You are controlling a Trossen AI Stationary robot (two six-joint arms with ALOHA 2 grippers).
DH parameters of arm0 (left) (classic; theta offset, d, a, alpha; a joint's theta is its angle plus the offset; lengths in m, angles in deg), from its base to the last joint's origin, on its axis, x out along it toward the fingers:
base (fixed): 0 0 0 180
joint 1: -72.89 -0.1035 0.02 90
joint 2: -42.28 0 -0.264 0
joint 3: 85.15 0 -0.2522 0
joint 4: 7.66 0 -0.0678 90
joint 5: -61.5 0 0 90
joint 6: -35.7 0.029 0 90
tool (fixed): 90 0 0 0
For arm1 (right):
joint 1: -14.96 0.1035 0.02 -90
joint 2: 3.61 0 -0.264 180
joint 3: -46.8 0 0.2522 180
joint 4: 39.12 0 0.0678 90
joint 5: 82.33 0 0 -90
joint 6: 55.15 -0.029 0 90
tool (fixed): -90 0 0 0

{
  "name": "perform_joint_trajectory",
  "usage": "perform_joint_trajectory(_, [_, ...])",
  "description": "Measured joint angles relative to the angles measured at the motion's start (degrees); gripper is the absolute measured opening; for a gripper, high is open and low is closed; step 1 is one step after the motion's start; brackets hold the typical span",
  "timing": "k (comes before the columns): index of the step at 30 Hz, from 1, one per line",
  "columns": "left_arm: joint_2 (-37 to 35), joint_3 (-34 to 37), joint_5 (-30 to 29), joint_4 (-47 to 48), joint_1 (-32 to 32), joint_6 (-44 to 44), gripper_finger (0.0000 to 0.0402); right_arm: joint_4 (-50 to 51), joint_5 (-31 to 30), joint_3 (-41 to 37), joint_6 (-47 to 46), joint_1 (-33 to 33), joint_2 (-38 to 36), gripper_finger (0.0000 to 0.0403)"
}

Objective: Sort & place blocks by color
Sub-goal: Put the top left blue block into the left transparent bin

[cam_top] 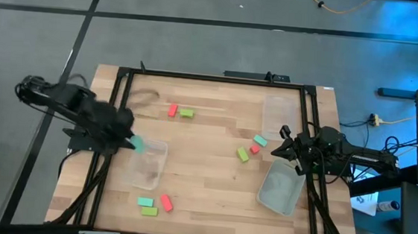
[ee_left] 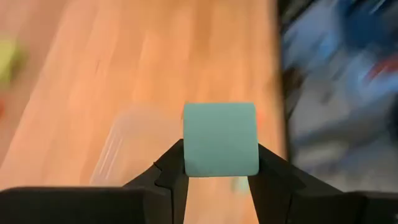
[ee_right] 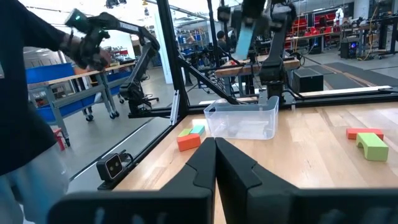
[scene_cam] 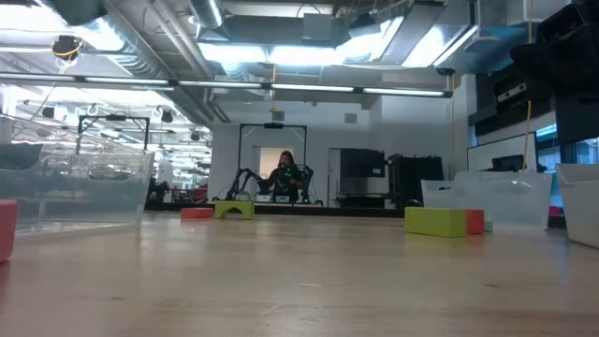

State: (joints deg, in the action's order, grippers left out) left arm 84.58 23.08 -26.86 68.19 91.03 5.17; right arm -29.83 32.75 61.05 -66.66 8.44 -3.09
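My left gripper (cam_top: 130, 140) is shut on a teal-green block (ee_left: 221, 138), held in the air over the left rim of a clear tub (cam_top: 148, 164). The right wrist view shows that block (ee_right: 242, 36) high above the tub (ee_right: 243, 121). My right gripper (ee_right: 216, 149) is shut and holds nothing; it hovers at the table's right side (cam_top: 283, 145). On the wood lie loose blocks in three groups. One is red (cam_top: 172, 110) and lime (cam_top: 186, 113). Another is teal (cam_top: 259, 140), red (cam_top: 254, 148) and lime (cam_top: 242, 155). The third is teal (cam_top: 145, 201), red (cam_top: 166, 202) and lime (cam_top: 148, 211). My left gripper pinches the teal-green block by two opposite sides (ee_left: 189, 158) between its two fingers (ee_left: 173, 163). The fingers slant downward, coming from the table's left. The block is lifted clear of the table, above the tub, and its broad face fills the gap between the fingers.
Two more tubs stand on the right, a clear one at the far side (cam_top: 277, 111) and a grey one at the near side (cam_top: 280, 190). A black frame (cam_top: 212, 78) borders the table. Bare wood lies in the middle (cam_top: 205, 169).
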Motion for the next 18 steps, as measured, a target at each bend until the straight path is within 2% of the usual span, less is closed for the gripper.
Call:
perform_joint_trajectory(5, [8.0, 3.8, 0.1, 1.8, 6.6, 2.2, 0.0122, 0.0, 0.0, 0.0, 0.0, 0.0, 0.0, 0.0014])
perform_joint_trajectory(8, [12.6, 6.8, -3.9, 1.0, 9.2, 4.4, 0.0122, 0.0, 0.0, 0.0, 0.0, 0.0, 0.0, 0.0014])
perform_joint_trajectory(14, [18.0, 12.8, -10.9, -7.2, 10.1, 8.1, 0.0122, 0.0, 0.0, 0.0, 0.0, 0.0, 0.0, 0.0014])
perform_joint_trajectory(18, [19.4, 17.0, -13.0, -10.1, 10.1, 8.7, 0.0122, 0.0, 0.0, 0.0, 0.0, 0.0, 0.0, 0.0014])
